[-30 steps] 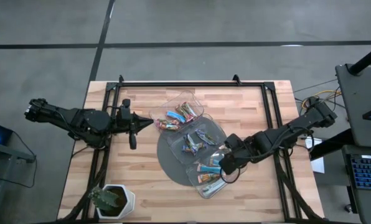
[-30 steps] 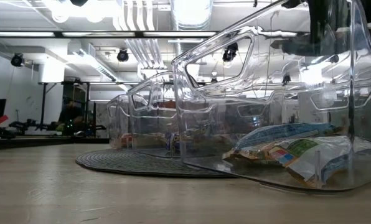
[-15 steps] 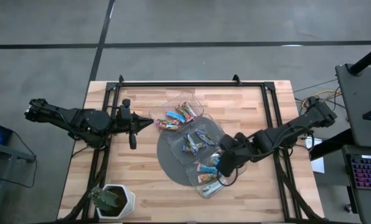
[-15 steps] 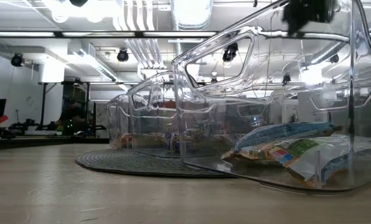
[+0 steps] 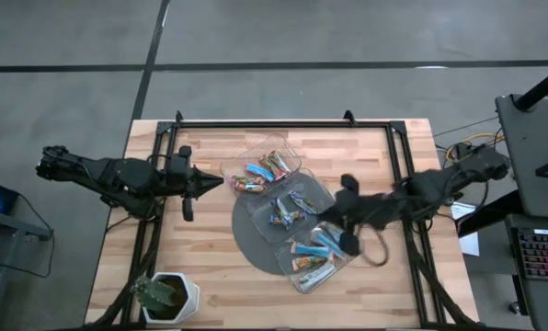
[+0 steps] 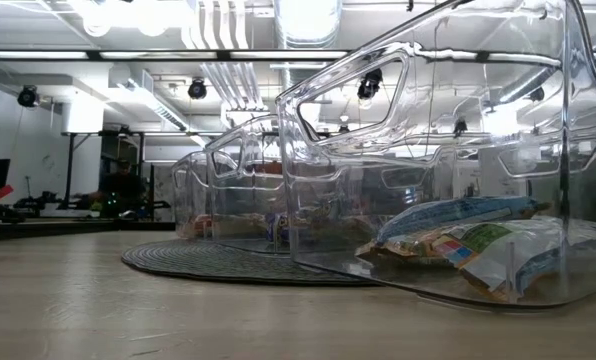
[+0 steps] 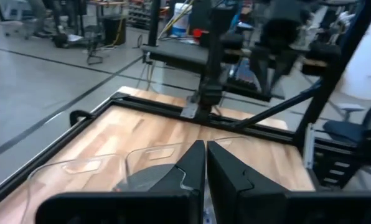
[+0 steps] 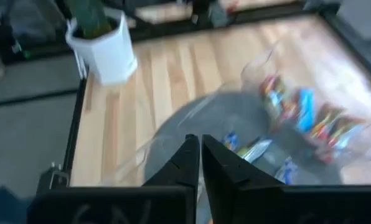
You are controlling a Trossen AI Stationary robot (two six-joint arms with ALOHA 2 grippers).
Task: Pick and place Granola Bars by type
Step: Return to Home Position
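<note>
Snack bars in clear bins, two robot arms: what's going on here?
The robot sorts wrapped bars by type into three clear bins on a grey disc. Every bar in view lies in a bin. The right tool hangs shut and empty above the bins; the left tool waits, shut, by the table's left side.

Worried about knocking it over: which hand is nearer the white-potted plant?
Left. The left hand is over the left of the table, the white-potted plant at that side's front corner; the right hand is by the clear bins, farther across.
</note>
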